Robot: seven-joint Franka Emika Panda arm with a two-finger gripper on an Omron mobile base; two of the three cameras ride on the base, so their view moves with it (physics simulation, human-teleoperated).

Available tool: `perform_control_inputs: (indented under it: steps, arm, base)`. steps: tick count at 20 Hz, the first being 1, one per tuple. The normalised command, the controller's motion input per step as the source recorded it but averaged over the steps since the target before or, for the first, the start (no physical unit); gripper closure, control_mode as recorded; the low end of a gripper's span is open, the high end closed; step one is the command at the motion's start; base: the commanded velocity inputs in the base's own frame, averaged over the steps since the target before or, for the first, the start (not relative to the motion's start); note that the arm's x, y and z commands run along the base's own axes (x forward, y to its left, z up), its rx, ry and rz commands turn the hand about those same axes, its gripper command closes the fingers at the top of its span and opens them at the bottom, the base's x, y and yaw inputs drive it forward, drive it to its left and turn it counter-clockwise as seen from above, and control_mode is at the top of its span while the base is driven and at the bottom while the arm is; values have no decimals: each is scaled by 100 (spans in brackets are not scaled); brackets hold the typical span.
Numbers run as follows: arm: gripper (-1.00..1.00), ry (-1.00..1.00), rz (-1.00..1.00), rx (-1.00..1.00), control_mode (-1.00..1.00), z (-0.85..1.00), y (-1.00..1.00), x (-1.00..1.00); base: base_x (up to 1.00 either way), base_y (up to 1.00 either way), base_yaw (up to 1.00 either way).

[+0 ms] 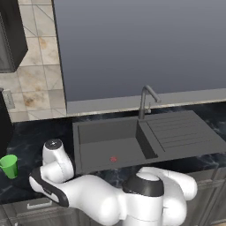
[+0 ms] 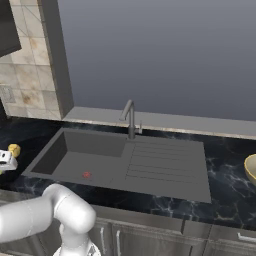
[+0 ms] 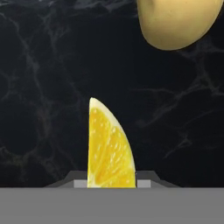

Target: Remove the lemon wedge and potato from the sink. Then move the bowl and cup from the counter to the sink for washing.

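**Lemon wedge held over the counter, potato close ahead**

The risk, as I judge it: released here, the lemon wedge [image 3: 109, 146] could tip on its narrow edge and slide against the potato [image 3: 177, 22] just ahead of the pincer, or nudge it along the dark marble counter [image 3: 43, 87]. The pincer [image 3: 111, 183] stands partly closed, its two tips pressed on either side of the wedge. Farther off to its side lies the sink [image 1: 110, 145], its basin bare; the green cup [image 1: 9, 166] stands on the counter, and the bowl [image 2: 251, 167] beyond the drainboard.

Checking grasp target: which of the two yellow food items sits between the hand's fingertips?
The lemon wedge, a slim pointed crescent with visible pulp, rising between the fingertips. The potato is the rounded lump lying apart on the dark counter.
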Motion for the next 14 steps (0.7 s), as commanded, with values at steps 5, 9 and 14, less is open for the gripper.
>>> perform_control_inputs:
  steps: [5,9,14]
  arm:
    - [100,0,0,0,-100,-10,0,0]
    - [100,0,0,0,-100,-11,1,0]
    - [100,0,0,0,-100,-10,0,0]
  base:
    - [0,0,0]
    - [0,0,0]
    - [0,0,0]
